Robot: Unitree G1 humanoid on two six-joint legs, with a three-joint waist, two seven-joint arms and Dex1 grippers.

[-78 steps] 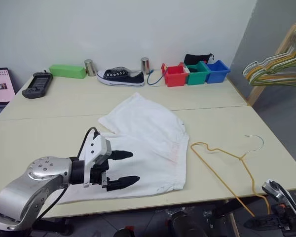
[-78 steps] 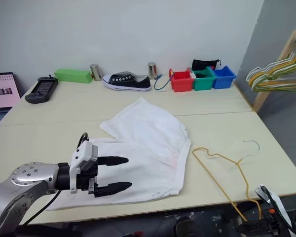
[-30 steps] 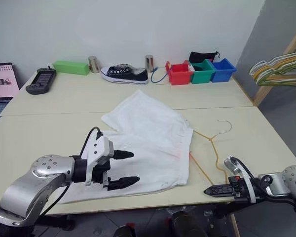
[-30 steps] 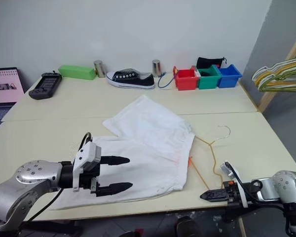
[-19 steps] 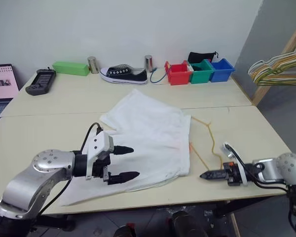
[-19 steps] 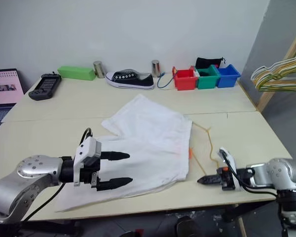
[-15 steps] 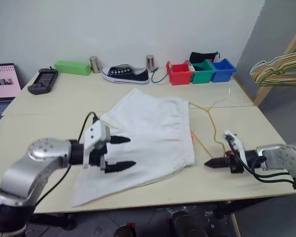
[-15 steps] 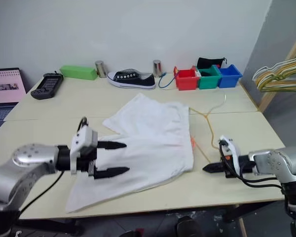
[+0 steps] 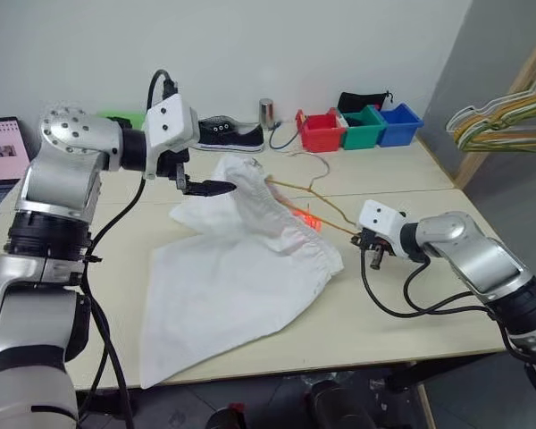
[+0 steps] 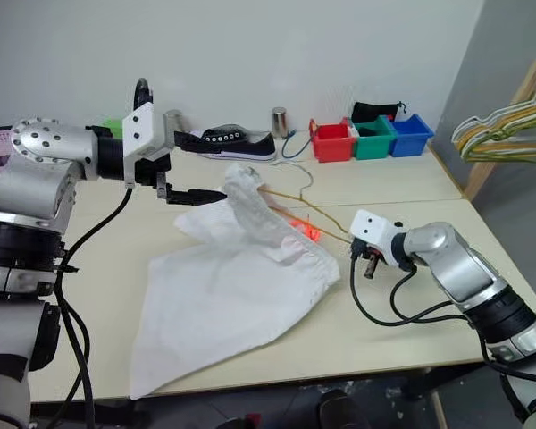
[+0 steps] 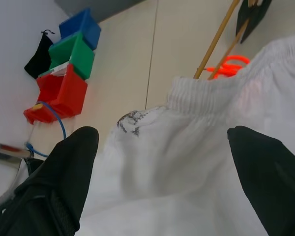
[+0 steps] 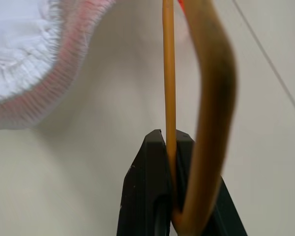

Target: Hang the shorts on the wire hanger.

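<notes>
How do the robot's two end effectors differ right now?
The left end effector is open, fingers spread, raised by the lifted part of the shorts; the right end effector is shut on the wire hanger, low near the table. Both have two black fingers.

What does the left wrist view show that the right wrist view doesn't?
Only the left wrist view: the red bin, green bin and blue bin, a black pouch, a blue cable, and the open left gripper over the shorts.

Both: the right gripper shut on the hanger wire, the hanger, the shorts' gathered waistband, a bit of orange drawstring, and the table.
</notes>
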